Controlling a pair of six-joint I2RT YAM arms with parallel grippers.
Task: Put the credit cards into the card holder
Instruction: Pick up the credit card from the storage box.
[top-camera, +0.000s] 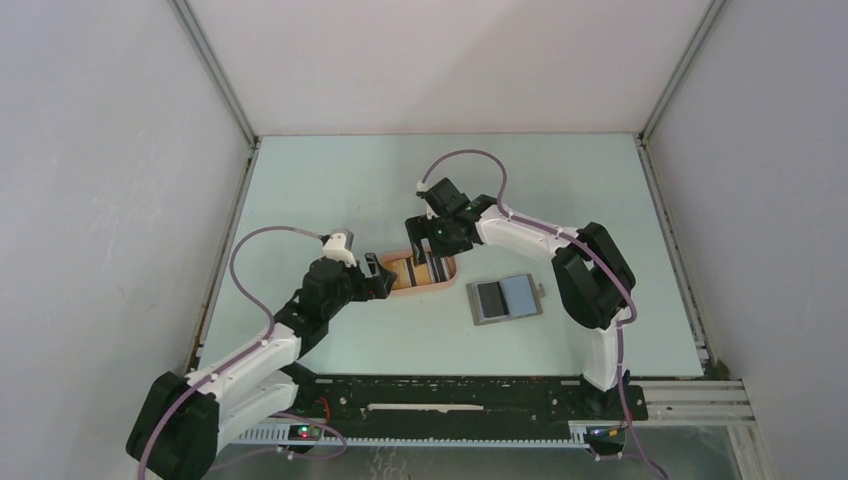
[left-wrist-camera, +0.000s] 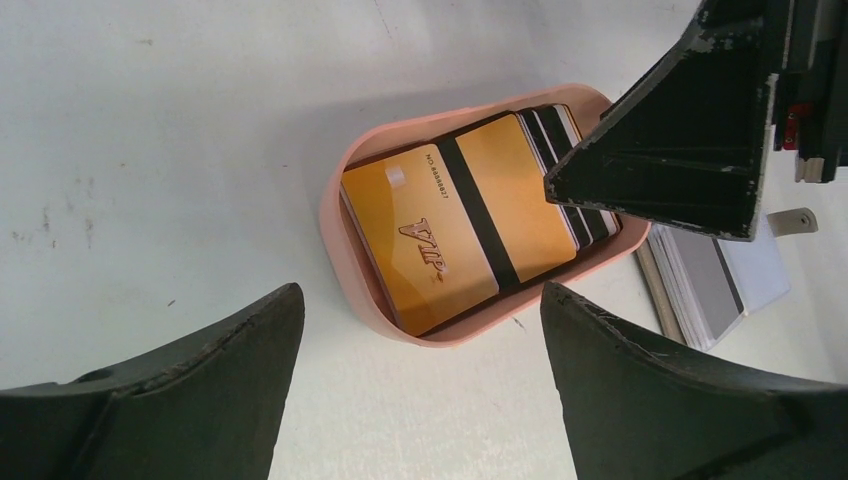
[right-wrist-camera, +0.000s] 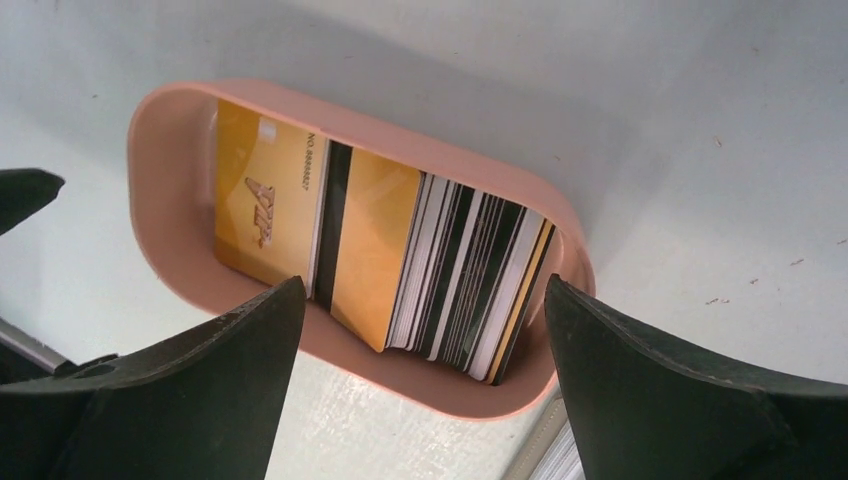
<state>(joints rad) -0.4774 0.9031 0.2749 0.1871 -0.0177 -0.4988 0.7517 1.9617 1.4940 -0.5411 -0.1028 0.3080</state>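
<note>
- Dark wedge-shaped fingers of the right gripper (right-wrist-camera: 425, 290) are seen spread wide with nothing between them, hovering just above the tray; the left gripper (left-wrist-camera: 420, 310) is likewise spread wide and empty, near the tray's other end.
- Card holder (top-camera: 505, 298): a flat grey wallet, laid open on the table, apart from the tray on its right.
- Tray (right-wrist-camera: 150, 190): a peach oval of smooth plastic with low walls.
- Credit cards (right-wrist-camera: 460, 280): all are stacked at a slant inside the tray; none is seen in the holder.
- Yellow card (left-wrist-camera: 420, 235): uppermost, glossy, crossed by a dark stripe. It is judged light, stiff and slippery, best pinched singly by a raised edge.
</note>
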